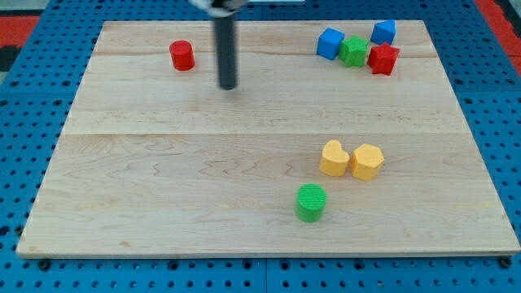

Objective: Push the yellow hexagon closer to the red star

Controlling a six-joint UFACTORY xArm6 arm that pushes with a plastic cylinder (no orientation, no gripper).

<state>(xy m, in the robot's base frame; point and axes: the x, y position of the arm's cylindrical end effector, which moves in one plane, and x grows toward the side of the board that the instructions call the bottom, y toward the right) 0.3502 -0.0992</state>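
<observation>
Yellow hexagon [367, 161] touching yellow heart [334, 158] | red star [383, 59] near top edge | my tip [228, 85] just left of middle | jaws: none visible

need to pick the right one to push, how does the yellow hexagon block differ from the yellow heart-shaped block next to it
The yellow hexagon block has flat, angular sides; the yellow heart-shaped block has rounded lobes with a notch on top. The hexagon sits at the view's right of the pair, the heart at the left. Both are the same yellow, similar in size, touching or nearly so, far from my tip.

two red blocks [181, 55] [383, 59], two blue [330, 43] [384, 32], two green [353, 50] [310, 203], two yellow [334, 158] [366, 161]
</observation>
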